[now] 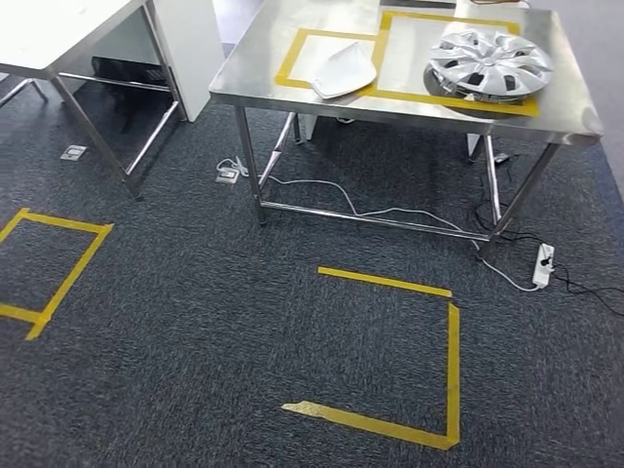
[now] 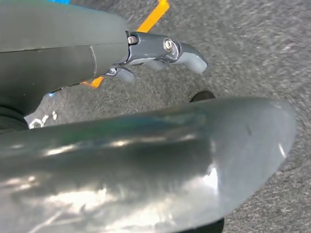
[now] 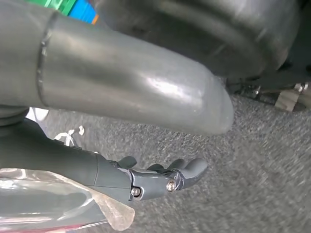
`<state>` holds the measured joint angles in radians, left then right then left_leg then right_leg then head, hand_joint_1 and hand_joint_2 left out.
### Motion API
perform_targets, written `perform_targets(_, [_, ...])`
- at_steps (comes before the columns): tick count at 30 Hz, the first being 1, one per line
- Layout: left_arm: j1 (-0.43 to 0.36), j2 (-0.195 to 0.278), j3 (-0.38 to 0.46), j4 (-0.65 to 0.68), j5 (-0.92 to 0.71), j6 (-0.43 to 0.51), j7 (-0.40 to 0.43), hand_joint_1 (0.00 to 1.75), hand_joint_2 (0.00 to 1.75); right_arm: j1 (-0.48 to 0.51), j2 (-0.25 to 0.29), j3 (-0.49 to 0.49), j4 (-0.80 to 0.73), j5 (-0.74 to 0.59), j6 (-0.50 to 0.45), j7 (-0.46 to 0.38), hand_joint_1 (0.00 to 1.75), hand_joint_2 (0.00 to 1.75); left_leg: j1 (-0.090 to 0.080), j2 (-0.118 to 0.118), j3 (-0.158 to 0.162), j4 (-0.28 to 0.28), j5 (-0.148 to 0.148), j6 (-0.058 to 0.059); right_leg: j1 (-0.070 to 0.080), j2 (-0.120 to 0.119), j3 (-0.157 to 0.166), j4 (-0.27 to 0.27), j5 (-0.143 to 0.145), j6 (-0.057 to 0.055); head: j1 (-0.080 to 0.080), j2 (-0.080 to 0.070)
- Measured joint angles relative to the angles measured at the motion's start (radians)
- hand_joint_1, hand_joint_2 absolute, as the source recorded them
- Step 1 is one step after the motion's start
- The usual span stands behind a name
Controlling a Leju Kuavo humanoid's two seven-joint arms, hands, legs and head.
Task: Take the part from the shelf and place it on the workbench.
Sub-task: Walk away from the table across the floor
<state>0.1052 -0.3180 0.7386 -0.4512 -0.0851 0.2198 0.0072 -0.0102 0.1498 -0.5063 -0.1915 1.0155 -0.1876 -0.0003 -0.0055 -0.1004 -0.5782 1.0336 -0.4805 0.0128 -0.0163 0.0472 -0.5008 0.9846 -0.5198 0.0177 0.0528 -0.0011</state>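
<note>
Head view: a stainless-steel workbench (image 1: 243,78) stands on dark carpet (image 1: 220,322), its top marked with two yellow tape rectangles. A white curved part (image 1: 343,71) lies on the bench, partly inside the smaller rectangle (image 1: 291,60) and overlapping its near edge. A silver wheel cover (image 1: 489,63) rests inside the larger rectangle (image 1: 471,100) — just beside the white part, not touching it. A second table (image 1: 44,44) stands well apart to the left. On the floor, yellow tape outlines (image 1: 448,361) mark two squares; a white power strip (image 1: 544,265) and cables lie under the bench's right end.

Left wrist view: the left hand (image 2: 161,51) hangs over the carpet with its fingers (image 2: 192,58) extended and nothing between them — an empty, spread hand. A large grey glossy surface fills the foreground; whether it is part of the robot cannot be told. A strip of yellow tape (image 2: 154,14) shows on the floor behind the hand.

Right wrist view: the right hand (image 3: 161,177) also hangs above the carpet, fingers (image 3: 194,167) stretched out and lightly curved, holding nothing. A clear plastic film (image 3: 110,208) lies just beside the hand's lower edge; contact cannot be told
</note>
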Motion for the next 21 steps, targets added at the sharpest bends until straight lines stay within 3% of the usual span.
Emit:
perform_targets(2, [-0.004, 0.000, 0.007, 0.004, -0.003, -0.002, 0.000, 0.00, 0.00, 0.001, 0.000, 0.002, 0.000, 0.002, 0.001, -0.002, 0.00, 0.00, 0.001, 0.057, -0.039, 0.088, -0.054, -0.012, -0.002, -0.031, 0.002, -0.003, 0.002, -0.006, -0.007, 0.000])
perform_targets(4, [-0.010, 0.001, 0.011, 0.007, -0.008, -0.006, -0.002, 0.00, 0.00, 0.005, 0.000, 0.003, 0.001, 0.003, 0.001, -0.003, 0.00, 0.00, 0.007, 0.086, -0.097, 0.217, -0.117, -0.021, -0.002, -0.065, 0.001, -0.003, -0.001, -0.009, -0.011, 0.000])
perform_targets(5, [-0.011, 0.001, 0.013, 0.008, -0.012, -0.009, -0.003, 0.00, 0.00, 0.007, 0.000, 0.003, 0.001, 0.005, 0.001, -0.003, 0.00, 0.00, 0.010, 0.091, -0.113, 0.257, -0.127, -0.024, -0.002, -0.081, 0.000, -0.003, -0.002, -0.009, -0.011, 0.000])
perform_targets(6, [-0.012, 0.001, 0.016, 0.010, -0.017, -0.012, -0.005, 0.00, 0.00, 0.007, 0.000, 0.003, 0.001, 0.007, 0.001, -0.003, 0.00, 0.00, 0.012, 0.094, -0.111, 0.261, -0.119, -0.025, -0.002, -0.096, 0.000, -0.003, -0.003, -0.008, -0.011, 0.000])
perform_targets(7, [-0.012, 0.002, 0.020, 0.011, -0.022, -0.014, -0.008, 0.00, 0.00, 0.006, -0.001, 0.003, 0.001, 0.009, 0.000, -0.003, 0.00, 0.00, 0.014, 0.097, -0.092, 0.229, -0.095, -0.025, -0.002, -0.109, 0.000, -0.003, -0.005, -0.007, -0.011, 0.000])
perform_targets(8, [-0.012, 0.002, 0.026, 0.012, -0.029, -0.015, -0.012, 0.00, 0.00, 0.005, -0.001, 0.003, 0.001, 0.012, 0.000, -0.004, 0.00, 0.00, 0.014, 0.109, -0.056, 0.163, -0.060, -0.023, -0.002, -0.121, 0.004, -0.003, -0.007, -0.005, -0.012, 0.000])
perform_targets(9, [-0.012, 0.002, 0.031, 0.013, -0.035, -0.018, -0.014, 0.00, 0.00, 0.004, -0.001, 0.003, 0.001, 0.014, 0.000, -0.005, 0.00, 0.00, 0.011, 0.137, -0.017, 0.092, -0.035, -0.020, 0.000, -0.130, 0.007, -0.003, -0.010, 0.000, -0.012, 0.000])
perform_targets(11, [-0.015, 0.001, 0.040, 0.014, -0.047, -0.024, -0.016, 0.00, 0.00, 0.005, -0.001, 0.003, 0.001, 0.021, -0.001, -0.007, 0.00, 0.00, 0.003, 0.179, 0.032, -0.005, -0.014, -0.008, 0.005, -0.150, 0.012, -0.002, -0.018, 0.011, -0.010, 0.000])
perform_targets(12, [-0.017, 0.001, 0.044, 0.015, -0.051, -0.027, -0.016, 0.00, 0.00, 0.005, -0.001, 0.004, 0.001, 0.024, -0.001, -0.008, 0.00, 0.00, -0.001, 0.186, 0.036, -0.016, -0.019, -0.002, 0.007, -0.160, 0.013, -0.002, -0.021, 0.017, -0.010, 0.000])
perform_targets(14, [-0.017, 0.000, 0.055, 0.017, -0.060, -0.031, -0.016, 0.00, 0.00, 0.001, -0.001, 0.006, 0.002, 0.031, -0.002, -0.008, 0.00, 0.00, -0.002, 0.163, 0.033, -0.020, -0.016, 0.012, 0.005, -0.172, 0.023, -0.005, -0.025, 0.029, -0.010, 0.000])
perform_targets(16, [-0.018, -0.002, 0.066, 0.019, -0.070, -0.034, -0.016, 0.00, 0.00, -0.002, -0.001, 0.011, 0.002, 0.036, -0.002, -0.009, 0.00, 0.00, 0.001, 0.140, 0.033, -0.025, -0.010, 0.026, 0.001, -0.126, 0.014, 0.029, -0.054, 0.039, -0.008, 0.000])
perform_targets(18, [-0.019, -0.003, 0.076, 0.020, -0.080, -0.037, -0.016, 0.00, 0.00, -0.001, -0.001, 0.017, 0.002, 0.039, -0.002, -0.009, 0.00, 0.00, 0.002, 0.116, 0.030, -0.026, -0.006, 0.035, 0.000, -0.065, -0.042, 0.145, -0.116, 0.042, -0.004, 0.000])
perform_targets(20, [-0.020, -0.003, 0.085, 0.022, -0.085, -0.040, -0.016, 0.00, 0.00, 0.002, -0.001, 0.019, 0.003, 0.041, -0.002, -0.009, 0.00, 0.00, -0.002, 0.090, 0.028, -0.026, -0.005, 0.039, 0.002, -0.050, -0.113, 0.277, -0.159, 0.040, -0.004, 0.000])
perform_targets(21, [-0.020, -0.003, 0.089, 0.023, -0.088, -0.041, -0.016, 0.00, 0.00, 0.002, -0.001, 0.020, 0.003, 0.041, -0.002, -0.009, 0.00, 0.00, -0.004, 0.075, 0.028, -0.026, -0.005, 0.040, 0.003, -0.049, -0.132, 0.301, -0.152, 0.037, -0.004, 0.000])
